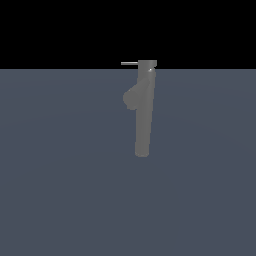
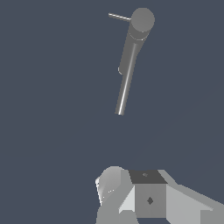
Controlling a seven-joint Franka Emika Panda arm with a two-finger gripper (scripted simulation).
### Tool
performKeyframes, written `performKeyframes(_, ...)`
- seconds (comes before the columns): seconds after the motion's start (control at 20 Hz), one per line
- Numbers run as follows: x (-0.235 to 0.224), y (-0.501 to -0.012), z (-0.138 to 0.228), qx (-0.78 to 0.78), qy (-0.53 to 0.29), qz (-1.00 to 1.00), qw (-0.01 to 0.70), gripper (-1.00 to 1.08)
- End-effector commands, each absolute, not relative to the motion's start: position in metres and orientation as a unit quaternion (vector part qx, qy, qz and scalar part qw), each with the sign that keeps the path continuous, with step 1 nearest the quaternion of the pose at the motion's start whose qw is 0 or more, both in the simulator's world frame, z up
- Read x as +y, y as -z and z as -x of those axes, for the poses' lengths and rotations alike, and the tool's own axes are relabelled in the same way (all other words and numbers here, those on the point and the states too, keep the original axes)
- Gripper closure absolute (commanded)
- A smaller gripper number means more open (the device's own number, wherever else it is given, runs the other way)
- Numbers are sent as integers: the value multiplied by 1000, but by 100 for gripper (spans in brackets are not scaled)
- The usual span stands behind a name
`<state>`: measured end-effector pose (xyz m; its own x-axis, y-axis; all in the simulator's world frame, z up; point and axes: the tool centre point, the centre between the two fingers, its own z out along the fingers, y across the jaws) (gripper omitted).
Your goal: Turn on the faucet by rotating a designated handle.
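so the faucet [image 1: 143,112] stands upright on the flat blue-grey floor [image 1: 60,175], roughly in the middle of the exterior view and a bit toward its right. it's a matte grey column with a rounded bulge [image 1: 131,98] on the side facing the exterior view's left, and a slightly wider cap [image 1: 147,63] on top. the handle [image 1: 129,63] is a thin pale rod poking straight out of the cap toward the exterior view's left, level with the floor.

the arm doesn't show in the exterior view at all. the wrist view looks down on the faucet from well away, and only some pale grey boxy body [image 2: 151,199] of the arm shows at the frame edge. fingers aren't visible, so can't tell if the gripper is spread or closed. nothing touches the handle.
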<state>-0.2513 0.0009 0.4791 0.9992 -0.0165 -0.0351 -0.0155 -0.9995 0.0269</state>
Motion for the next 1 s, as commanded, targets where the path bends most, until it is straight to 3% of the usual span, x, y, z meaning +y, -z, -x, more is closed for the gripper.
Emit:
performKeyframes(0.0,4,-481,251,-4,17,-1000,13,108)
performKeyframes(0.5,3,-477,234,-11,16,-1000,12,108)
performKeyframes(0.95,1,-462,182,-30,13,-999,11,108)
